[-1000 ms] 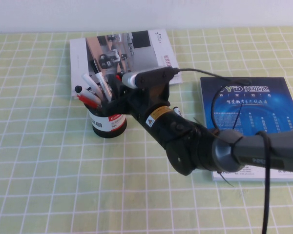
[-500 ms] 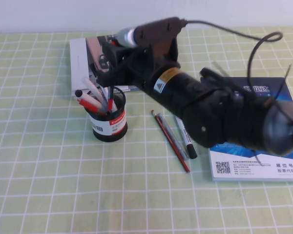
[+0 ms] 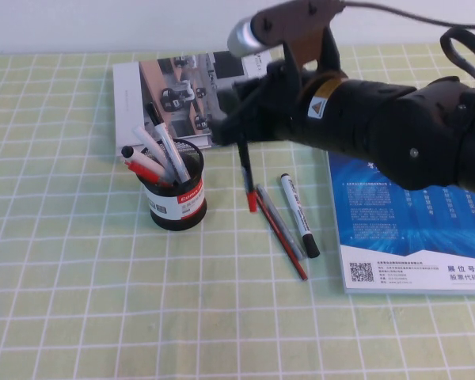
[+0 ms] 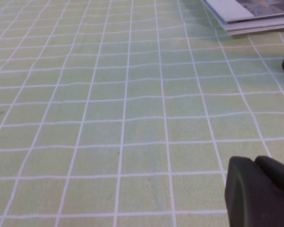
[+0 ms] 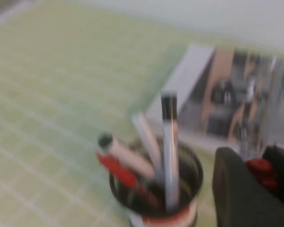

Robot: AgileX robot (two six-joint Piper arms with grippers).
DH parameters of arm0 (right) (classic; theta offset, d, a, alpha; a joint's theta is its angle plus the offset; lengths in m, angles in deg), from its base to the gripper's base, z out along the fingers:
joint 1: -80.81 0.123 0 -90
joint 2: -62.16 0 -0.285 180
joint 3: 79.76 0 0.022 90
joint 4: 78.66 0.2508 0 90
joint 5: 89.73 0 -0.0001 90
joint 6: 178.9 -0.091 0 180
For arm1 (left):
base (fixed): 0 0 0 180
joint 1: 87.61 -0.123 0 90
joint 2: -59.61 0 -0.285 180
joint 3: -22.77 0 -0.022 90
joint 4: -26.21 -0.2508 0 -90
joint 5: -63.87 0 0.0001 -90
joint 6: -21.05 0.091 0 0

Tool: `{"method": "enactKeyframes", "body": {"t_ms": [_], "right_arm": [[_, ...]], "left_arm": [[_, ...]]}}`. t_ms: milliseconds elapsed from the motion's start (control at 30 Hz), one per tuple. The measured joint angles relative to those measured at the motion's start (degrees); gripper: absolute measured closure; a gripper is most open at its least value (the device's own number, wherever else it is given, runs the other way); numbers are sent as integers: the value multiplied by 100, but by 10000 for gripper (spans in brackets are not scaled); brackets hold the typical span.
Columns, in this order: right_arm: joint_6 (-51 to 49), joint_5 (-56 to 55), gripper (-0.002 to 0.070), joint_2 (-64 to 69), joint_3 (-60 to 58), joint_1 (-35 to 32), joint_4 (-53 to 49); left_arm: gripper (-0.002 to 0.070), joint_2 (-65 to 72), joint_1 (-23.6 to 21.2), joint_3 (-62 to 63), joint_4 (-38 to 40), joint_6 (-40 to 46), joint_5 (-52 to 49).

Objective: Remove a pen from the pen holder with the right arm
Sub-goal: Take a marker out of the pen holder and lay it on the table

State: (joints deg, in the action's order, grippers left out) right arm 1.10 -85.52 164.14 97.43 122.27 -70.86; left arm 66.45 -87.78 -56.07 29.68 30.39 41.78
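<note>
The right gripper [image 3: 239, 139] pinches its fingers narrowly on the top of a pen [image 3: 246, 176]. The pen hangs near upright, red end down, already clear of the pen holder [image 3: 176, 198] and just to that cup's right (the remaining pens [image 3: 154, 154] in it lean away leftward). Three loose pens [image 3: 289, 226] lie slanted on the tablecloth [image 3: 103, 301] just right of the hanging tip, with the blue book [image 3: 412, 229] beyond. Open cloth toward the robot looks the freest room. The left gripper [image 4: 260, 189] hangs over bare cloth, well apart from the work.
</note>
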Motion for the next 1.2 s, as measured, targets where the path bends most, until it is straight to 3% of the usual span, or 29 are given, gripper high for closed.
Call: {"method": "enactKeyframes", "body": {"t_ms": [267,667,1200], "right_arm": [[0,1915,608,444,448,-222,125],[-32,4402,608,2188,2825,-361,-3],[-32,4433,608,3350,3488,-650,142]], "left_arm": [[680,0,0,0,0,0,0],[680,0,0,0,0,0,0],[680,0,0,0,0,0,0]]}}
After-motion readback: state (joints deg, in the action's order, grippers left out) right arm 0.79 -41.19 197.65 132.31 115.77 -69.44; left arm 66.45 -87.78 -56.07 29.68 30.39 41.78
